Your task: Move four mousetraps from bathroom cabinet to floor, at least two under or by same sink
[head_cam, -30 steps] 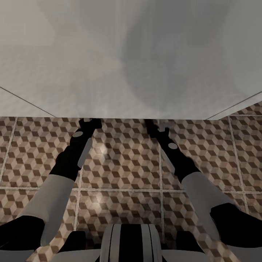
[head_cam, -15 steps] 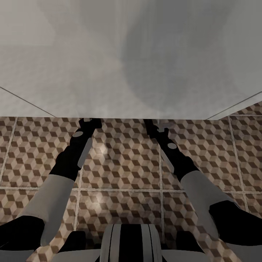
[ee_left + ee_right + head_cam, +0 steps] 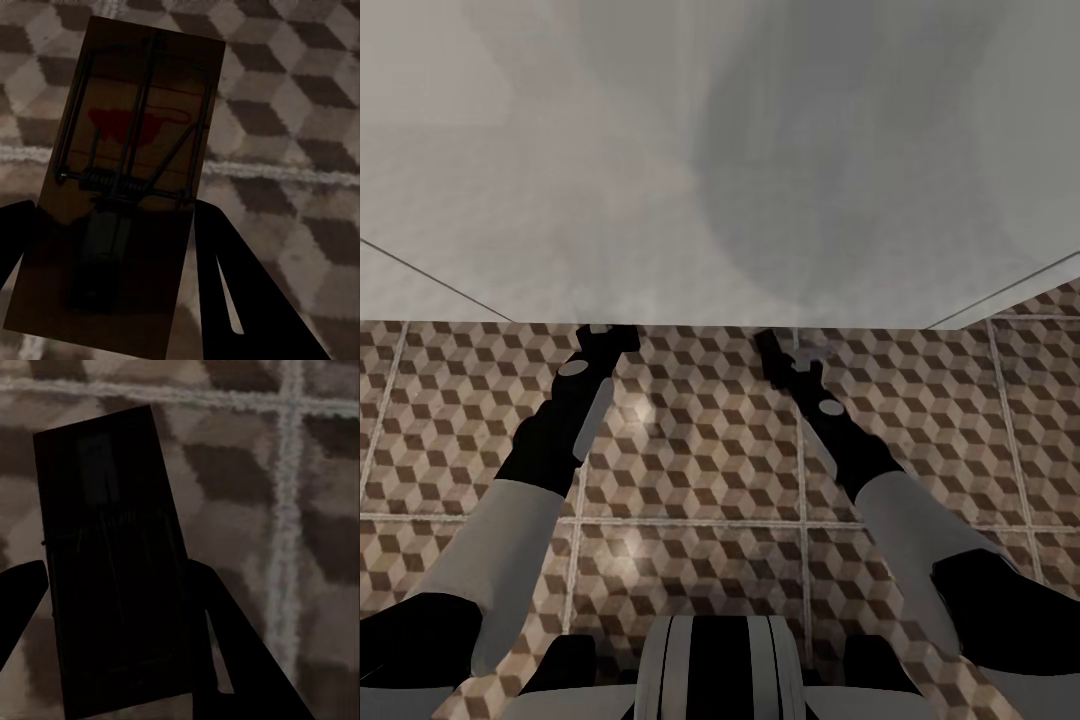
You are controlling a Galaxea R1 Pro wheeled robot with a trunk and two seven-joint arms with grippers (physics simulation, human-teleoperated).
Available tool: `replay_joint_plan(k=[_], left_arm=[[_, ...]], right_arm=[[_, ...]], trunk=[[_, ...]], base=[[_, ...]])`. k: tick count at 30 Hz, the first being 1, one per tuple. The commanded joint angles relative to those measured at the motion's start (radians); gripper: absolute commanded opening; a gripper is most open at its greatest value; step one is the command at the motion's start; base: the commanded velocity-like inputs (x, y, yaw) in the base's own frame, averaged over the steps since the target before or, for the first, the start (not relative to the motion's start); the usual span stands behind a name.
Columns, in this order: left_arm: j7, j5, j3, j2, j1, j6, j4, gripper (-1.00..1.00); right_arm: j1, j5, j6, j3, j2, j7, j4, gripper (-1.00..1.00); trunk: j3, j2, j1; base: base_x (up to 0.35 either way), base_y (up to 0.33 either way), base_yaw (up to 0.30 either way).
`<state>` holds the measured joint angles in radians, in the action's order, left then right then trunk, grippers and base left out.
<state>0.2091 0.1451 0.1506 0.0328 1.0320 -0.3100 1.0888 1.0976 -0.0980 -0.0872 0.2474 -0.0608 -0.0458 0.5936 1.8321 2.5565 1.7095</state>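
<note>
- You have a mousetrap point(image 3: 127, 180) between the left gripper's point(image 3: 112, 247) fingers in the left wrist view: a tan wooden board with a dark wire bar, a coiled spring across its middle and a red mark on the wood.
- The two dark fingers point(image 3: 232, 292) sit against the board's long edges at the end nearer the camera, closed in on it, so the left gripper has this trap in its grasp.
- A second mousetrap point(image 3: 112, 585) sits between the right gripper's point(image 3: 112, 615) fingers point(image 3: 225, 645) in the right wrist view; it is in deep shadow, and only its faint wire parts show.
- Here too the fingers press against the board's long sides, gripping it, with the far end of the board sticking out beyond them.
- Behind both traps you see the bathroom floor point(image 3: 700, 450), square tiles with a brown, beige and white cube print and pale grout lines; whether either board touches the tiles, you cannot tell.
- In the head view both arms reach forward and down, the left gripper point(image 3: 605, 340) and right gripper point(image 3: 780, 350) well apart, their tips at the lower edge of a broad pale grey-white surface point(image 3: 720, 160) that overhangs the tiles.
- That pale surface is blurred and hides what lies past the gripper tips.
- Nothing else lies on the visible tiles around the arms.
</note>
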Motion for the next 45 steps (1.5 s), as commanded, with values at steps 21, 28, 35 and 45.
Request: replay_joint_plan(k=[21,28,35,45], left_arm=[[0.009,0.007,0.003,-0.002,0.000,-0.004,0.015,-1.00],[0.009,0.007,0.003,-0.002,0.000,-0.004,0.016,-1.00],[0.009,0.007,0.003,-0.003,0.000,-0.004,0.016,-1.00],[0.009,0.007,0.003,-0.004,0.000,-0.005,0.026,-1.00]], right_arm=[[0.001,-0.011,-0.109,0.007,-0.015,-0.005,-0.028,-1.00],[0.001,-0.009,-0.170,0.008,-0.015,-0.007,-0.028,-1.00],[0.001,-0.009,-0.172,0.008,-0.014,-0.009,-0.028,-1.00],[0.001,-0.008,-0.142,0.008,-0.014,-0.012,-0.030,-1.00]], trunk=[[0.000,0.000,0.000],[0.000,0.000,0.000],[0.000,0.000,0.000],[0.000,0.000,0.000]], base=[[0.000,0.000,0.000],[0.000,0.000,0.000],[0.000,0.000,0.000],[0.000,0.000,0.000]])
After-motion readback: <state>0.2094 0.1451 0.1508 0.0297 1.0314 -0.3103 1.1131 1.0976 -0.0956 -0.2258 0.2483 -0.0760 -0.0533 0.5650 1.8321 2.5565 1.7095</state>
